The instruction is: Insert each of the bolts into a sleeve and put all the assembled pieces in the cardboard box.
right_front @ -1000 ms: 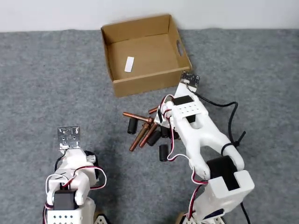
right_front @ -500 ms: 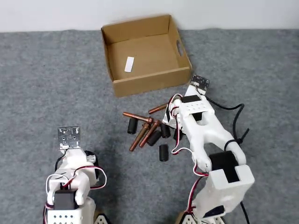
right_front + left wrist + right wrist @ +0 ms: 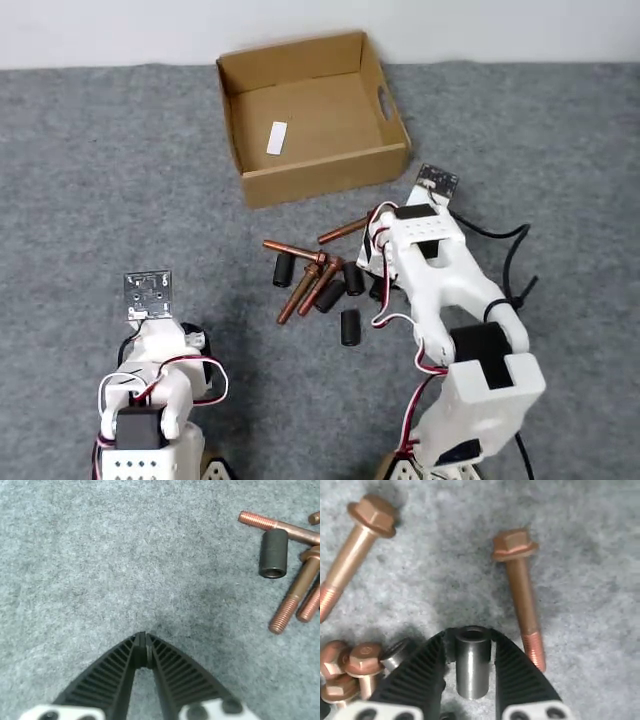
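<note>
**Lighting, high view:** bright, even and diffuse, cast from above onto the grey carpet (image 3: 120, 180).

**Shadows, high view:** soft and short. They are noted beneath the right arm (image 3: 440, 290), and mild shading is seen within the cardboard box (image 3: 320, 178).

**Right wrist view:** a darker patch is thrown on the carpet around the right gripper (image 3: 470, 636). A pale sheen is carried down the black sleeve (image 3: 472, 672) clamped there, and soft highlights are borne by the copper bolts (image 3: 520, 595).

**Left wrist view:** faint shade is laid ahead of the left gripper (image 3: 144, 641), whose fingertips are pressed together.
</note>
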### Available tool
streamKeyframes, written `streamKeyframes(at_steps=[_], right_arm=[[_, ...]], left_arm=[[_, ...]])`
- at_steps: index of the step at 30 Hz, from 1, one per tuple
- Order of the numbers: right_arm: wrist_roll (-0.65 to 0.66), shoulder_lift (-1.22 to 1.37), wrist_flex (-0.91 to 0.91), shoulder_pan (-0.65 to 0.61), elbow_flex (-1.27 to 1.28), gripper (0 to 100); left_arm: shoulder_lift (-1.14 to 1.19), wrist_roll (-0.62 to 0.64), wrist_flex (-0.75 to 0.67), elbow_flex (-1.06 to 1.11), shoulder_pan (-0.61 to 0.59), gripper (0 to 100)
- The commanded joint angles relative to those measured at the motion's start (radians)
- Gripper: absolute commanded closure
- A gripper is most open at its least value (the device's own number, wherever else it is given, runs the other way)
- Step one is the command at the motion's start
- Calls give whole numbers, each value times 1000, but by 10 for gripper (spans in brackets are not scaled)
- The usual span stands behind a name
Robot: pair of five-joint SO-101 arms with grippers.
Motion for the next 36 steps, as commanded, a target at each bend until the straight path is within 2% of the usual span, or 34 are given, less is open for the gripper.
streamKeyframes(at_steps=[1,6,14,20,26,32,36], right_arm=[[-5,-64,156,5,-68,991],[38,-199,389,5,-176,991],[161,-496,591,4,-196,991],[164,-694,661,5,-157,991],[160,-909,657,10,31,991],[176,-1138,604,162,250,991],[224,-1285,664,275,316,991]], left_arm=[[-9,8,5,-7,-5,995],[-9,8,5,-7,-5,995],[-9,8,5,-7,-5,995],[-9,8,5,-7,-5,995],[-9,8,5,-7,-5,995],[-9,8,5,-7,-5,995],[-9,5,-2,-7,44,995]])
